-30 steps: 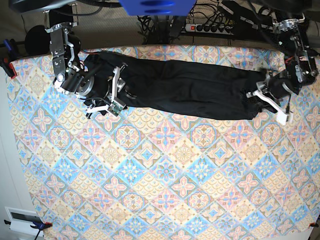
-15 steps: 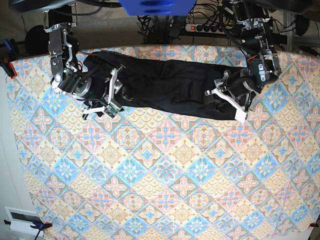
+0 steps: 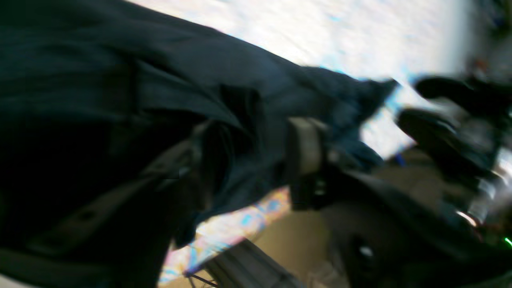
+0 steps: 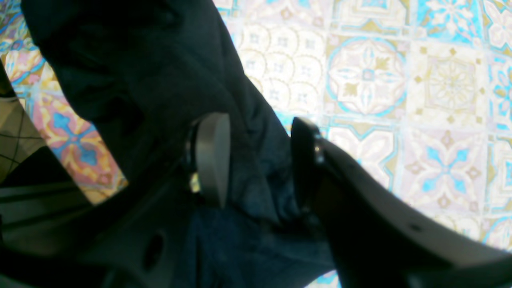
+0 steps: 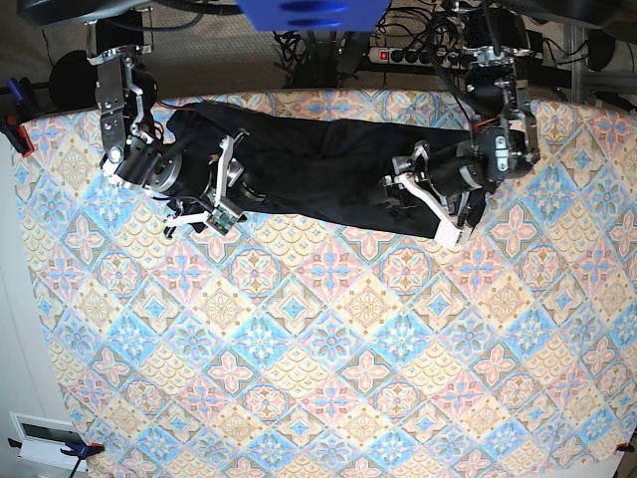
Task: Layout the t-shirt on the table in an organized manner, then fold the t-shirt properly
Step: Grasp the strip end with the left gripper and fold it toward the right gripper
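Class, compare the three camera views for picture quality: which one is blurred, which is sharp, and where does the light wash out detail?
Left wrist view: smeared by motion blur, the t-shirt soft-edged and the table washed out to near white. Right wrist view: tile pattern fairly crisp, the right gripper large and dark in the foreground. Base view: evenly lit and sharp, edges slightly bowed.

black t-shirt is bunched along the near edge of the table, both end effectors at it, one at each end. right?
Not the near edge. The base view shows the t-shirt bunched along the far edge of the table. The rest holds: the left end effector and the right end effector are at opposite ends.
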